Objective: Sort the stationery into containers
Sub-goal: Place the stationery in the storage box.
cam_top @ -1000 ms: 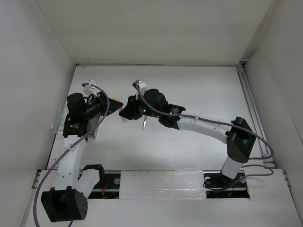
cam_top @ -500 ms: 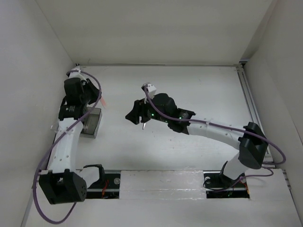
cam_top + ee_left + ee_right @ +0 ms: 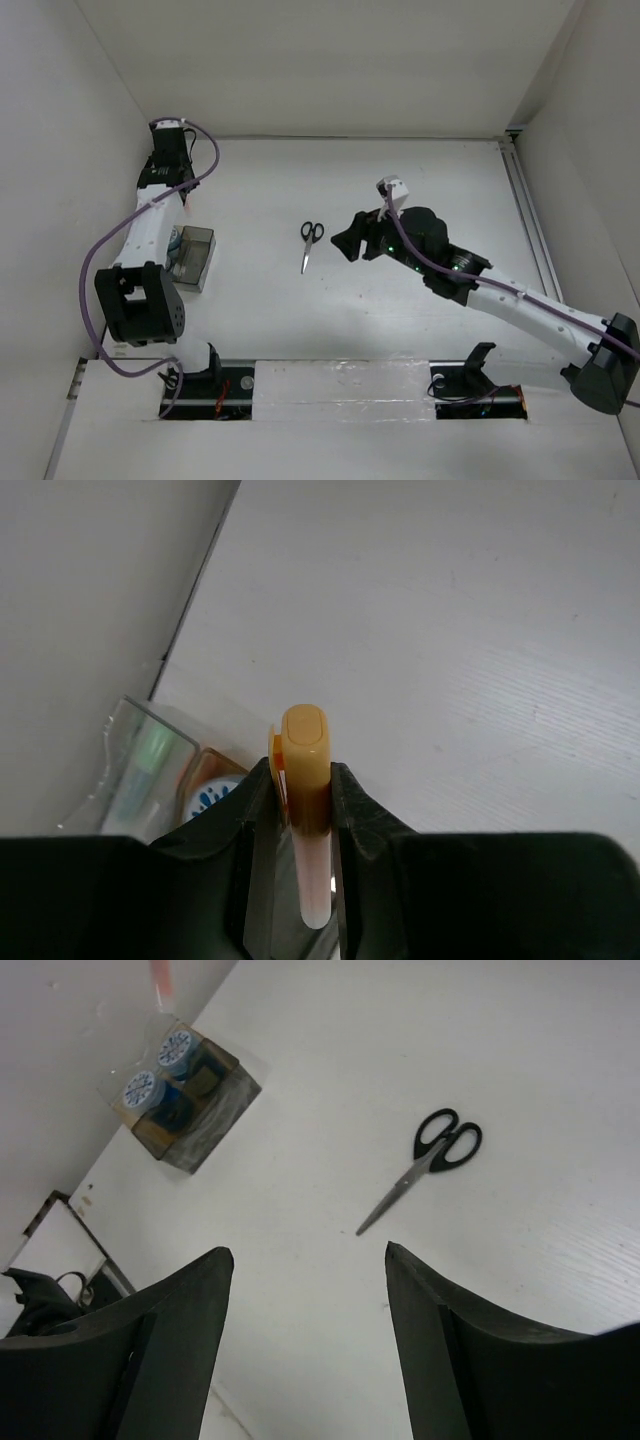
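Pinches probably light, slick highlighter (image 3: 303,735) in left gripper (image 3: 303,780); holds right gripper (image 3: 308,1253) wide near stiff scissors (image 3: 420,1168), best taken at handles.

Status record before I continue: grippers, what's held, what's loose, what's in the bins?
left gripper: shut on highlighter, raised near the bins
right gripper: open, empty, above the table
scissors: loose on the table, blades closed, clear of both grippers
dark bin: two rolls inside
clear bin: green-capped pen inside; rest blurred
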